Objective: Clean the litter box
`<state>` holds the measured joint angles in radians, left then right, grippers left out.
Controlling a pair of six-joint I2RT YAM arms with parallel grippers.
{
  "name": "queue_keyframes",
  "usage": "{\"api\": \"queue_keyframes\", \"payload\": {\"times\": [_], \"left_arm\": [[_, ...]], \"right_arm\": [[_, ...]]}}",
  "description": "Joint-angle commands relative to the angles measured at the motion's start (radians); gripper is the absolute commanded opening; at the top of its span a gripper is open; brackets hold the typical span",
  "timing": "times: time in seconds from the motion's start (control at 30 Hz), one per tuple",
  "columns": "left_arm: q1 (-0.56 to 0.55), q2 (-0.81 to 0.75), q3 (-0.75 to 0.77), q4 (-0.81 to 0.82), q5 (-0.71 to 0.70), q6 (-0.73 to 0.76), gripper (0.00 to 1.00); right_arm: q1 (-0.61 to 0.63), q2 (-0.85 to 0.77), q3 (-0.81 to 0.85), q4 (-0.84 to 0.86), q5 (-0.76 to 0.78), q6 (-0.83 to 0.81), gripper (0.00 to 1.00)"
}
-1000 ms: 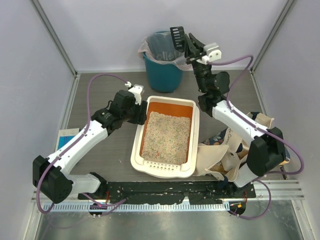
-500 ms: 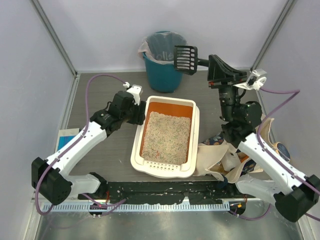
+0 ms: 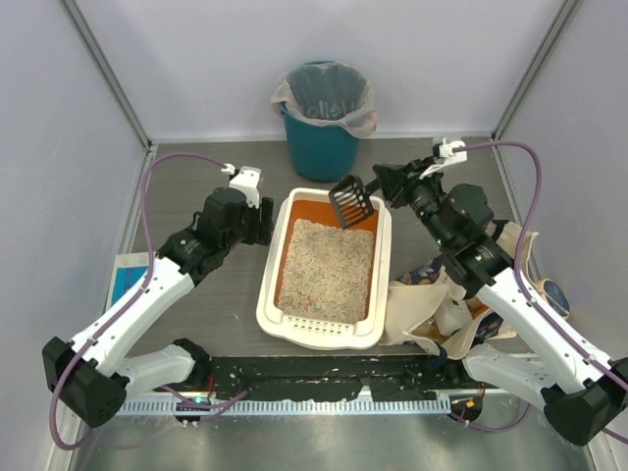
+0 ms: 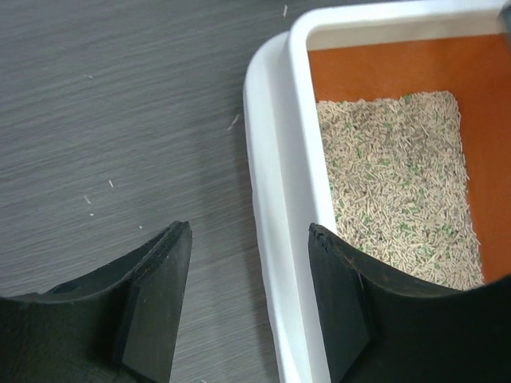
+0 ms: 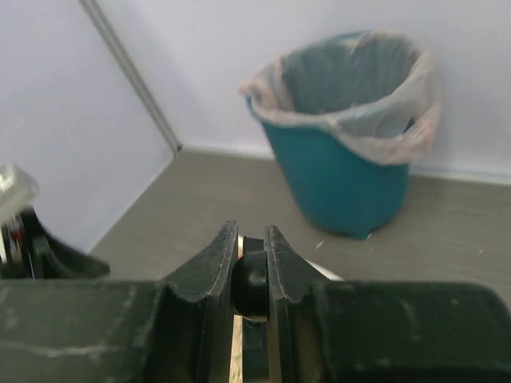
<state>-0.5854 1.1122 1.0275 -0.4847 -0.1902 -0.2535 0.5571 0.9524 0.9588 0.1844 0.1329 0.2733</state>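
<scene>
**A:** One litter box (image 3: 268, 285) sat in the middle of the table (image 3: 211, 177), its long side running away from the arms. One bed of litter (image 3: 329, 265) filled it, and the orange wall showed at the far end.

**B:** And one black slotted scoop (image 3: 350, 201)! Its head hung over that far end, right above the litter. Whether it touched, I couldn't tell.

**A:** The right claw (image 3: 385, 182) was pinched tight on the scoop's handle. In the wrist view both fingers (image 5: 214, 263) pressed against it.

**B:** The left claw (image 4: 247, 231) was a different story. Its jaws stood apart and gripped nothing. Both fingers were by the box's left rim, neither over the litter.

**A:** Beyond the box, one teal bin (image 3: 321, 147) with one clear liner (image 3: 363, 113) stood by the back wall, well apart from the scoop.

**B:** One cloth bag (image 3: 432, 314) lay slumped just beside the box's right side, at the near corner. And two arms were in play, one on either side of the box.
</scene>
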Motion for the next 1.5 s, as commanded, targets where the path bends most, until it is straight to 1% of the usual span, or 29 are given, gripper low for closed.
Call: {"api": "queue_keyframes", "payload": {"times": [0.0, 0.07, 0.1, 0.23, 0.27, 0.47, 0.53, 0.57, 0.63, 0.73, 0.8, 0.87, 0.93, 1.0, 1.03, 1.07, 1.1, 1.17, 1.2, 1.23, 1.3, 1.33, 1.43, 1.47], "left_arm": [[-0.002, -0.061, -0.017, 0.089, -0.087, 0.017, 0.64], [-0.002, -0.060, -0.018, 0.089, -0.091, 0.019, 0.65], [-0.002, -0.054, -0.018, 0.089, -0.088, 0.017, 0.65], [-0.004, -0.034, -0.012, 0.083, -0.052, 0.003, 0.65], [-0.004, -0.032, -0.012, 0.084, -0.048, 0.002, 0.65], [-0.004, -0.028, -0.012, 0.084, -0.045, 0.008, 0.65], [-0.002, -0.029, -0.012, 0.087, -0.035, 0.013, 0.65], [-0.002, -0.026, -0.012, 0.087, -0.032, 0.013, 0.65], [-0.004, -0.022, -0.012, 0.084, -0.031, 0.013, 0.65], [-0.002, -0.012, -0.009, 0.083, -0.029, 0.013, 0.64], [-0.004, -0.009, -0.009, 0.081, -0.029, 0.013, 0.65], [-0.004, -0.008, -0.007, 0.080, -0.028, 0.013, 0.65], [-0.002, -0.006, -0.007, 0.080, -0.028, 0.013, 0.64], [-0.002, -0.002, -0.009, 0.080, -0.028, 0.013, 0.65], [-0.002, -0.002, -0.007, 0.078, -0.028, 0.013, 0.64], [-0.002, -0.002, -0.007, 0.080, -0.028, 0.014, 0.64], [-0.004, 0.001, -0.007, 0.078, -0.028, 0.014, 0.65], [-0.004, 0.001, -0.004, 0.075, -0.029, 0.016, 0.65], [-0.004, 0.001, -0.006, 0.077, -0.031, 0.016, 0.65], [-0.004, 0.000, -0.006, 0.075, -0.031, 0.016, 0.65], [-0.004, 0.000, -0.004, 0.077, -0.031, 0.016, 0.65], [-0.004, 0.000, -0.004, 0.077, -0.031, 0.016, 0.65], [-0.004, 0.001, -0.003, 0.075, -0.028, 0.014, 0.66], [-0.002, -0.002, -0.003, 0.075, -0.025, 0.014, 0.66]], "right_arm": [[0.004, 0.028, 0.057, -0.207, -0.255, 0.012, 0.01], [0.004, 0.061, 0.044, -0.203, -0.340, 0.036, 0.01], [0.004, 0.080, 0.044, -0.201, -0.428, 0.047, 0.01], [0.004, 0.176, 0.061, -0.233, -0.574, 0.073, 0.01], [0.004, 0.213, 0.060, -0.237, -0.587, 0.075, 0.01], [0.004, 0.298, 0.011, -0.191, -0.710, 0.109, 0.01], [0.004, 0.333, -0.003, -0.104, -0.734, 0.147, 0.01], [0.006, 0.348, -0.008, -0.091, -0.748, 0.159, 0.01], [0.007, 0.393, -0.008, -0.071, -0.754, 0.167, 0.01], [0.009, 0.448, -0.012, -0.071, -0.744, 0.136, 0.02], [0.015, 0.468, -0.020, -0.101, -0.627, 0.104, 0.02], [0.035, 0.476, -0.038, -0.108, -0.535, 0.015, 0.02], [0.037, 0.497, -0.058, -0.068, -0.512, -0.002, 0.02], [0.037, 0.519, -0.061, -0.027, -0.547, 0.003, 0.08], [0.037, 0.548, -0.055, -0.020, -0.559, 0.009, 0.15], [0.037, 0.560, -0.051, -0.011, -0.567, 0.015, 0.18], [0.037, 0.572, -0.051, 0.006, -0.569, 0.015, 0.23], [0.037, 0.591, -0.052, 0.020, -0.549, 0.006, 0.30], [0.037, 0.592, -0.055, 0.027, -0.537, 0.001, 0.37], [0.037, 0.591, -0.061, 0.030, -0.498, -0.003, 0.41], [0.037, 0.576, -0.077, 0.056, -0.457, -0.023, 0.62], [0.038, 0.566, -0.092, 0.062, -0.426, -0.034, 0.64], [0.037, 0.542, -0.092, 0.069, -0.409, -0.062, 0.69], [0.038, 0.537, -0.086, 0.066, -0.405, -0.065, 0.72]]}}
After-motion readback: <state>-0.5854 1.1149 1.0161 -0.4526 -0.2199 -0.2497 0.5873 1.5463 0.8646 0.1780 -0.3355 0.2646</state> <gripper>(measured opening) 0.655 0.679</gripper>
